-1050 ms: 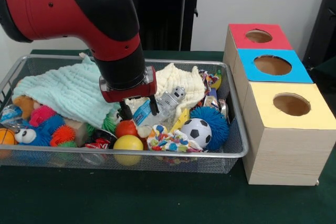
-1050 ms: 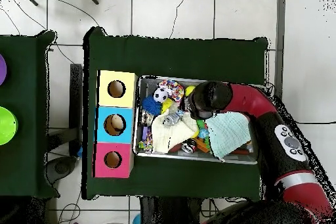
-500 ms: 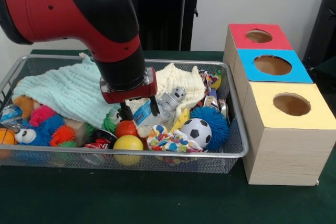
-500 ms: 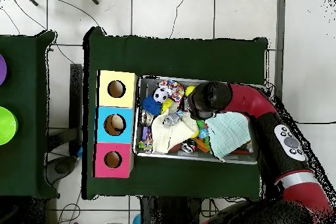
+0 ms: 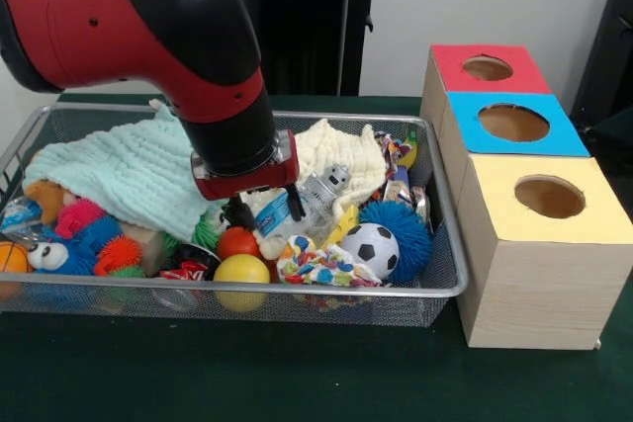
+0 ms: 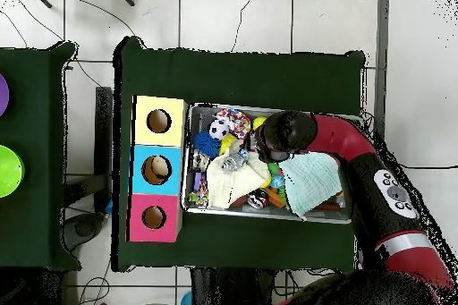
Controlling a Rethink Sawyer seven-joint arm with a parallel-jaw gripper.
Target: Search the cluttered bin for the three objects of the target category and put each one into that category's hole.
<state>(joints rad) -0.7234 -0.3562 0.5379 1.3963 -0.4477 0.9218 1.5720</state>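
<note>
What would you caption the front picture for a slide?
Red robot arm's claw dips into a wire bin of toys beside three holed boxes.

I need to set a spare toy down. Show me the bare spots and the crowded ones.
Bare green tabletop runs in front of the wire bin, beside the yellow box. The bin is crowded throughout: balls, plush toys and cloths, with the gripper low over its middle.

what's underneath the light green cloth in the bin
A brown plush toy, a pink spiky toy and a green fuzzy toy poke out from the light green cloth's front edge. Anything further beneath is covered.
</note>
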